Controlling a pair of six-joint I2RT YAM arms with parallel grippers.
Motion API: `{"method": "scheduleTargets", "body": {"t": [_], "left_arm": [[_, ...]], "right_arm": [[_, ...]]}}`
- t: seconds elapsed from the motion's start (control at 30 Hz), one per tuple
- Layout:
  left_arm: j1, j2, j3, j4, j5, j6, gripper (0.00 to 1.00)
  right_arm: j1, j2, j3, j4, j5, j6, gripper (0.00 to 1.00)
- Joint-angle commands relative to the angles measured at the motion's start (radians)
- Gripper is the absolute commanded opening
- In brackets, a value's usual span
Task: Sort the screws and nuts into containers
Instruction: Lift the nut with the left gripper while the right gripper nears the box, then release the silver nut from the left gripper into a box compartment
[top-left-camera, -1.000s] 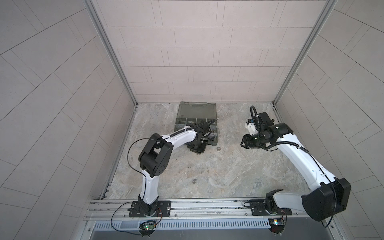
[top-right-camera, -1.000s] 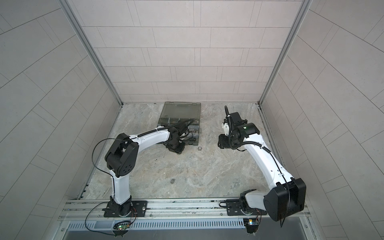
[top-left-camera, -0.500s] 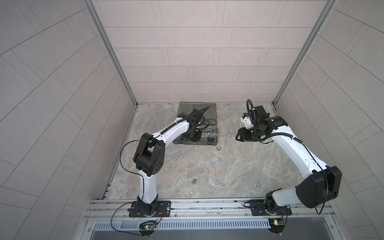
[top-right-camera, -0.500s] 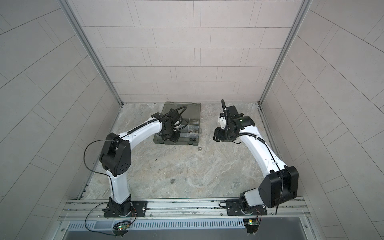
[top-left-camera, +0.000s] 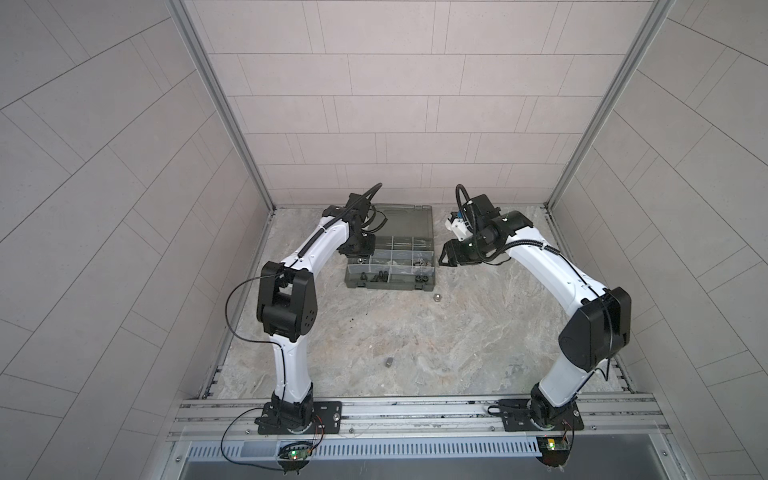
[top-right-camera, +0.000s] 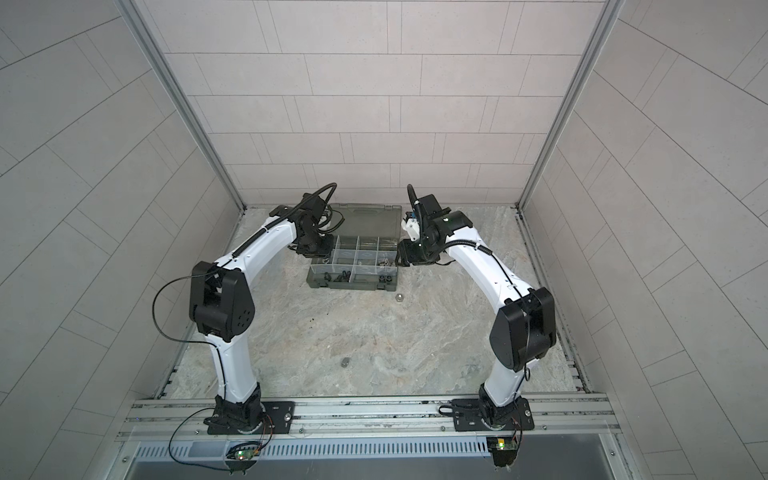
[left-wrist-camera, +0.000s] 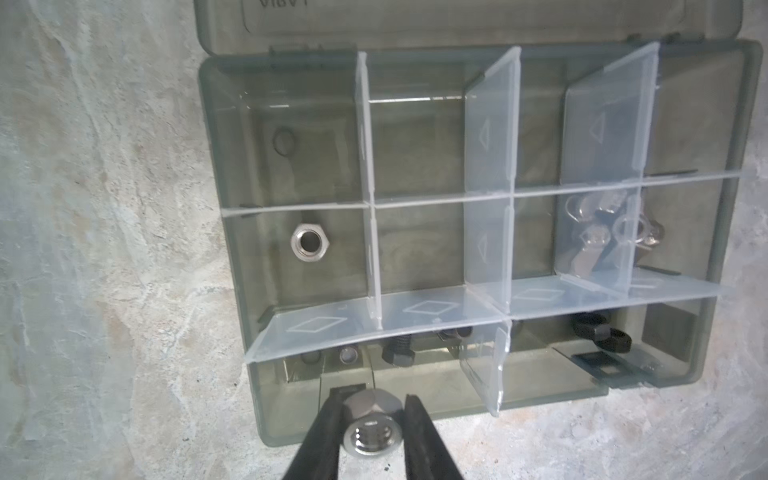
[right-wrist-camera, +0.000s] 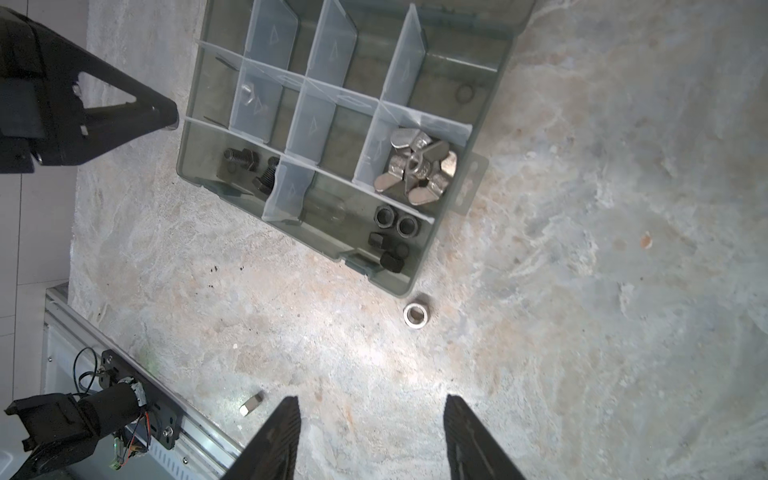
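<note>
1 nut (left-wrist-camera: 372, 432), btwn L fingers (left-wrist-camera: 322, 436), held

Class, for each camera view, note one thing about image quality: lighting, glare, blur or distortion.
Both top views: the wide lens stretches the side walls toward the edges; light is even. Left wrist view: the silver nut in the left gripper sits near the lens, slightly soft; the organizer case looks dim, greenish. Right wrist view: a bright patch washes out the table near the right gripper.

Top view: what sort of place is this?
Probably a robot test booth: two arms bolted to a rail, bare tiled walls on three sides, one parts case on the table.
</note>
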Motion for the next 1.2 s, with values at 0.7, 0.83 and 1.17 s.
{"method": "scheduleTargets", "body": {"t": [0.7, 0.83, 1.17], "left_arm": [[0.077, 0.178, 0.131, -0.03, 0.076, -0.005, 0.46], [0.077, 0.173, 0.146, -0.051, 0.082, -0.005, 0.52], [0.057, 0.038, 0.13, -0.085, 0.089, -0.016, 0.54]], "right_arm": [[0.048, 0.251, 0.374, -0.131, -0.017, -0.026, 0.66], [0.047, 0.232, 0.353, -0.132, -0.009, -0.036, 0.75], [0.047, 0.204, 0.309, -0.133, -0.026, -0.02, 0.79]]}}
